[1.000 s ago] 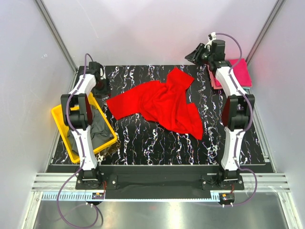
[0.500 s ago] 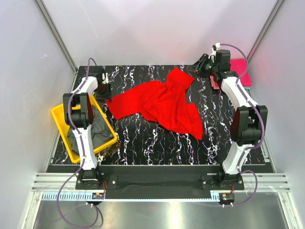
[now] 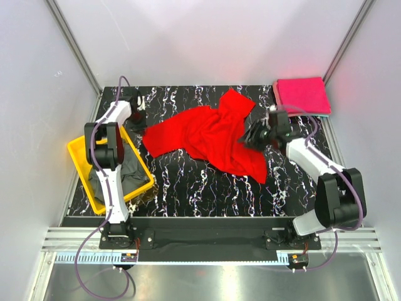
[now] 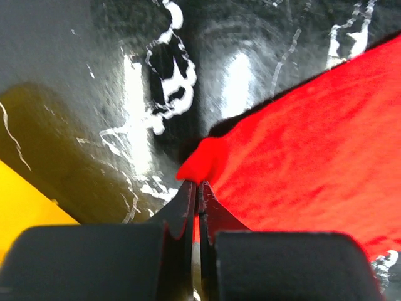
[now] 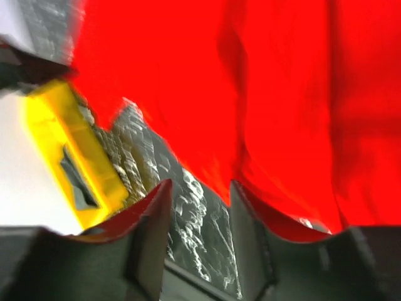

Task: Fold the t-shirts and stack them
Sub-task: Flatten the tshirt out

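the red t-shirt lies unfolded and rumpled across the middle of the black, white-veined table. it spreads on a slant from a corner at the far left down to a pointed end right of centre. one flap sticks up toward the far edge, and soft ridges run through the middle of the cloth. the left gripper sits at that far-left corner, low to the table. its fingers are pressed together on a small bunched fold of the red hem, and a sliver of red shows between them. the right gripper is over the shirt's right side and hides a bit of the cloth in the top view. its fingers stand spread with nothing between them, only marbled table and red cloth showing beyond. a dark grey t-shirt lies bunched inside the yellow tray, which sits at the table's left edge just beside the left arm. the magenta-pink t-shirts form a neat square stack in the far-right corner, well apart from the red one. no object lies on the red shirt, and the table near its front edge is bare.
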Robot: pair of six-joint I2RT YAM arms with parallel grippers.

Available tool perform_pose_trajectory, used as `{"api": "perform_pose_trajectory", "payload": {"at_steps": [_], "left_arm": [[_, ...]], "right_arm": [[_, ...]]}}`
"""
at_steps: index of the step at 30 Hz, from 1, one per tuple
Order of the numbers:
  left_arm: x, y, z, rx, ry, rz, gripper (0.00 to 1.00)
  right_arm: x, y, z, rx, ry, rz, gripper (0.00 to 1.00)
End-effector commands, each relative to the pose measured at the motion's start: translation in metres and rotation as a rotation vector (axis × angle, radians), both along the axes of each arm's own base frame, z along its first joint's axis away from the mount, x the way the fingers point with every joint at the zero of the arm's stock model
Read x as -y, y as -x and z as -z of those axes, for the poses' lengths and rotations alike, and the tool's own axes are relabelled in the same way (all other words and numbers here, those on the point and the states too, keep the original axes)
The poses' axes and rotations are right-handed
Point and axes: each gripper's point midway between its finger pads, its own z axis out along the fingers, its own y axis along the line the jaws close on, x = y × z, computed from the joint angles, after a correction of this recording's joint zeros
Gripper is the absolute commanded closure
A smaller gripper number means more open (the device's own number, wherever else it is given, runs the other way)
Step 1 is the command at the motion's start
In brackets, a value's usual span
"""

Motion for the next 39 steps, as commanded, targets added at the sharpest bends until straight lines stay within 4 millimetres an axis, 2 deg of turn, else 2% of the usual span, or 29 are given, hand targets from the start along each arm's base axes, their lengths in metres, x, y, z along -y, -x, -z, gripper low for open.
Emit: {"api": "perform_pose_trajectory", "payload": {"at_steps": [1,3,4,5,6,8,9,15,21,26,28,29,30,31,32,33,34,35,36,37,38,39], "left_arm": [[0.026,-0.005,-0.069,0.142,0.07,-0.031,1.0],[0.035,-0.004,-0.09,0.195,0.116,-0.044,1.0],[0.04,0.003,-0.108,0.225,0.149,-0.068,1.0],[0.046,0.009,-0.123,0.26,0.182,-0.061,1.0],[0.047,0.007,-0.134,0.293,0.191,-0.069,1.0],[0.055,0.018,-0.138,0.29,0.232,-0.069,1.0],[0.056,0.022,-0.148,0.311,0.239,-0.067,1.0],[0.064,0.042,-0.146,0.284,0.283,-0.053,1.0],[0.067,0.048,-0.158,0.297,0.292,-0.051,1.0],[0.067,0.05,-0.176,0.345,0.292,-0.065,1.0],[0.068,0.051,-0.186,0.366,0.302,-0.067,1.0],[0.069,0.051,-0.19,0.374,0.305,-0.067,1.0],[0.068,0.053,-0.197,0.389,0.307,-0.068,1.0],[0.068,0.054,-0.202,0.396,0.31,-0.076,1.0],[0.069,0.056,-0.207,0.405,0.316,-0.08,1.0],[0.068,0.06,-0.222,0.437,0.321,-0.083,1.0],[0.069,0.062,-0.231,0.451,0.335,-0.096,1.0],[0.07,0.066,-0.24,0.463,0.345,-0.103,1.0],[0.071,0.071,-0.261,0.511,0.359,-0.099,1.0],[0.072,0.075,-0.274,0.537,0.375,-0.109,1.0],[0.074,0.08,-0.286,0.561,0.386,-0.106,1.0],[0.073,0.087,-0.308,0.615,0.395,-0.109,1.0]], "right_arm": [[0.001,0.036,0.038,-0.15,0.021,0.118,0.49],[0.014,0.051,0.058,-0.21,0.054,0.2,0.43],[0.023,0.059,0.061,-0.248,0.076,0.248,0.42],[0.037,0.06,0.061,-0.25,0.115,0.334,0.41],[0.043,0.065,0.066,-0.271,0.143,0.357,0.41],[0.049,0.068,0.061,-0.245,0.15,0.38,0.41],[0.051,0.073,0.065,-0.247,0.153,0.384,0.41],[0.056,0.09,0.082,-0.286,0.173,0.4,0.43],[0.054,0.09,0.097,-0.292,0.211,0.357,0.43],[0.033,0.082,0.108,-0.263,0.18,0.277,0.43],[0.028,0.075,0.113,-0.259,0.185,0.253,0.48],[0.028,0.073,0.114,-0.256,0.198,0.245,0.59],[0.03,0.061,0.104,-0.222,0.232,0.232,0.98],[0.039,0.07,0.103,-0.268,0.291,0.233,1.0],[0.057,0.063,0.095,-0.24,0.383,0.288,1.0],[0.063,0.047,0.062,-0.161,0.412,0.303,1.0],[0.075,0.055,0.05,-0.179,0.475,0.317,1.0],[0.084,0.04,0.014,-0.097,0.5,0.368,1.0],[0.089,0.039,-0.013,-0.038,0.511,0.379,1.0],[0.096,0.046,-0.029,-0.031,0.532,0.387,1.0],[0.1,0.04,-0.061,0.036,0.529,0.416,1.0],[0.104,0.043,-0.085,0.088,0.527,0.426,1.0]]}}
